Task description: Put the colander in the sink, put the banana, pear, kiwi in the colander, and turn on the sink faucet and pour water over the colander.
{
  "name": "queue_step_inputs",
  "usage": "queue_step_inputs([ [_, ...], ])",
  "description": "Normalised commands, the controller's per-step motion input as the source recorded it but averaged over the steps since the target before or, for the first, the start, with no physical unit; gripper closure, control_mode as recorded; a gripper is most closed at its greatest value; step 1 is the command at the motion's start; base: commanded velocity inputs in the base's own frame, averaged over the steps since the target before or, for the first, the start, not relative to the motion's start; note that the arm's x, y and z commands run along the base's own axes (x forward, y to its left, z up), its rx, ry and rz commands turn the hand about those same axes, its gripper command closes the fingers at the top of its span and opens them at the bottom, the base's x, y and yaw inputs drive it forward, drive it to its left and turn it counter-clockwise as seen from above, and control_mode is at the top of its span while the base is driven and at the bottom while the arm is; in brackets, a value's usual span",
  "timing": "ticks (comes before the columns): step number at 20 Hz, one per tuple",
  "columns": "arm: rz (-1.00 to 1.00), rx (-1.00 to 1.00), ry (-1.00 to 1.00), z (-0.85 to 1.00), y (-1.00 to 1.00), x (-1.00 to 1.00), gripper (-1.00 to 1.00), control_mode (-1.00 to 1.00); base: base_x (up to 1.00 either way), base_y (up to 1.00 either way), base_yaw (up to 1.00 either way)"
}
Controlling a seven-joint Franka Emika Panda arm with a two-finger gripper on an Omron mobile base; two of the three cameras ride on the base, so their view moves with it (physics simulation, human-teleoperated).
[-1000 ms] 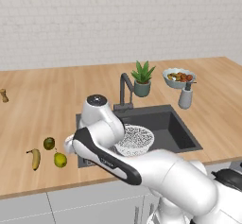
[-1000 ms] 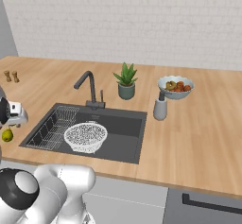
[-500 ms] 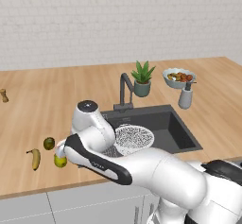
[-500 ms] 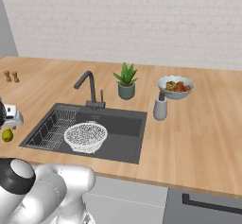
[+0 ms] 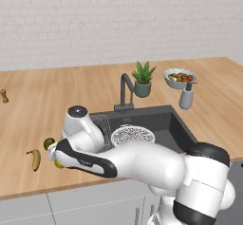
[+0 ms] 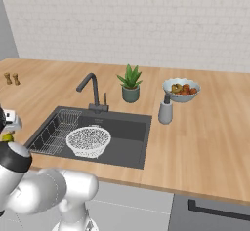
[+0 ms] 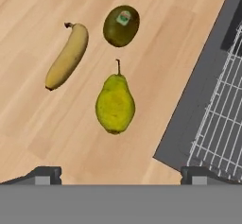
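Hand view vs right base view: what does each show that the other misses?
Hand view alone: the curved yellow banana, the dark olive-brown kiwi with a sticker, and the full shape of the yellow-green pear (partly visible in the right base view), lying apart on the wooden counter, with the open gripper over the pear.

Right base view alone: the white perforated colander in the sink, the dark angular faucet, the potted plant, the fruit bowl and the grey dispenser.

Both: the dark grey sink with its wire rack.
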Motion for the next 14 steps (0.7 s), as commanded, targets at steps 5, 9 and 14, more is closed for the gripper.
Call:
queue_step_inputs([
  [5, 0.0, 0.0, 0.0, -0.21, 0.23, 0.16, -1.0, -1.0, 0.0, 0.0, 0.0],
  [9, 0.0, 0.0, 0.0, -0.27, 0.04, 0.08, -1.0, -1.0, 0.0, 0.0, 0.0],
  [14, 0.0, 0.0, 0.02, -0.27, 0.01, 0.07, -1.0, -1.0, 0.0, 0.0, 0.0],
])
